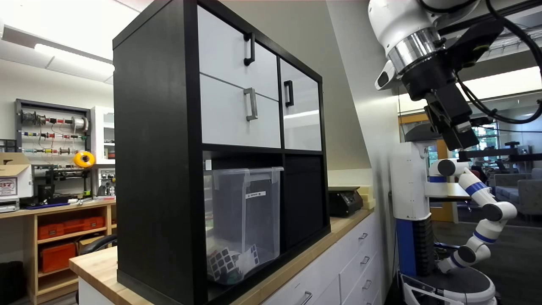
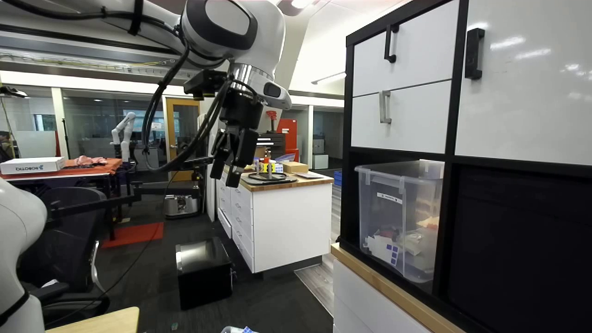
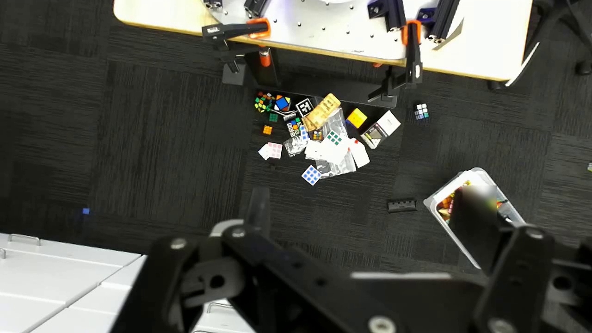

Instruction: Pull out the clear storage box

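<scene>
Our claw (image 3: 369, 199), spread and gripping nothing, hangs well in front of the black shelf (image 1: 152, 148); the clear storage box (image 1: 245, 224) sits inside that shelf, below the paired drawers (image 2: 409, 76), so we'd likely reach shelfward and down.

In an exterior view the camera stands close to the plain side of the black-framed, white-fronted shelf unit (image 1: 152, 148), facing obliquely along its front. In an exterior view from the front's opposite end, the unit fills the right side and my black two-fingered gripper (image 2: 225, 172) hangs left of centre. Both exterior views share the unit, the clear frosted plastic storage box (image 2: 381, 217) and me. My wrist view looks steeply down past my gripper, near and blurred, onto dark carpet (image 3: 162, 148).
</scene>
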